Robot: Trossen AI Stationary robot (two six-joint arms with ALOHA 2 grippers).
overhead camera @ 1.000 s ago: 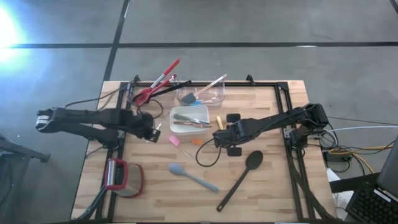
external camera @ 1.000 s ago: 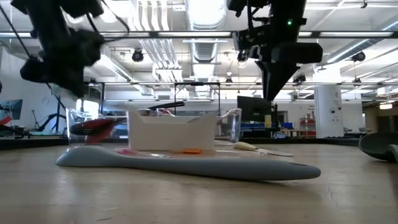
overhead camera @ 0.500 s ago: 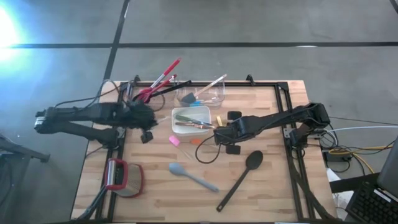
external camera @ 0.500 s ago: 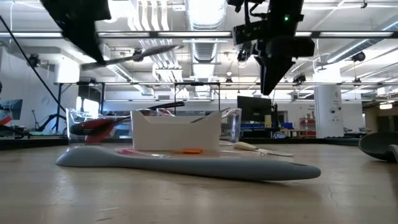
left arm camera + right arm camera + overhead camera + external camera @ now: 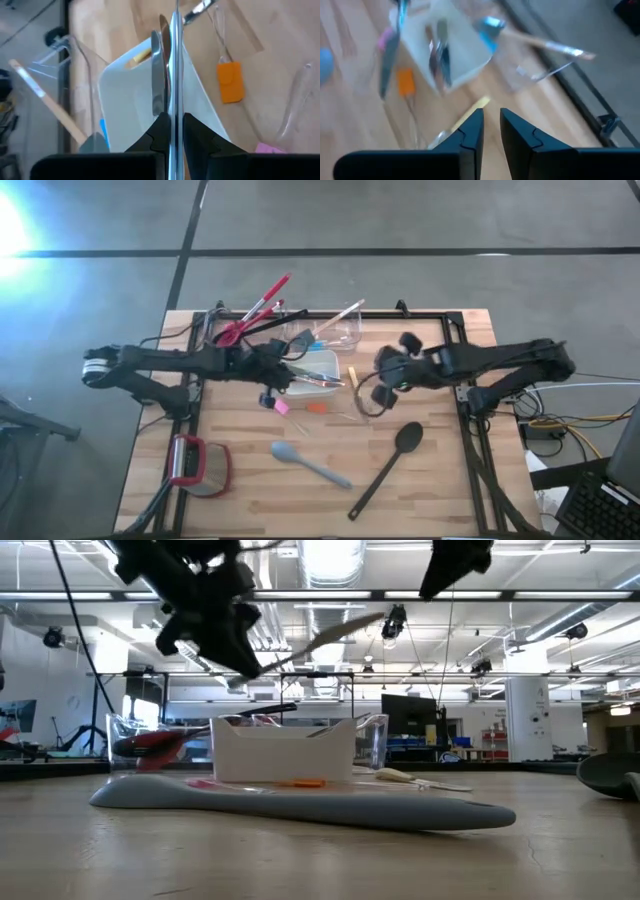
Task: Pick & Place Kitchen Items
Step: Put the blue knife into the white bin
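Wooden table point(image 5: 250, 500), near edge: black spoon point(image 5: 392, 456), grey-blue spatula point(image 5: 308, 464); mid-table: white square dish point(image 5: 318, 362); above it, left gripper point(image 5: 171, 131) clamped on a metal utensil point(image 5: 174, 60); right gripper point(image 5: 491, 127) raised beside, fingers slightly apart, empty; far edge: clear tub point(image 5: 345, 330), red utensil point(image 5: 252, 313); beyond: grey floor, ceiling lights.

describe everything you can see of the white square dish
The white square dish sits near the middle of the wooden table, beside the clear plastic tub. It looks like smooth white plastic or ceramic, with upright walls and an open top. A few utensils lie inside it, some poking over the rim. The left claw hovers just above it, shut on a thin metal utensil that reaches over the dish.
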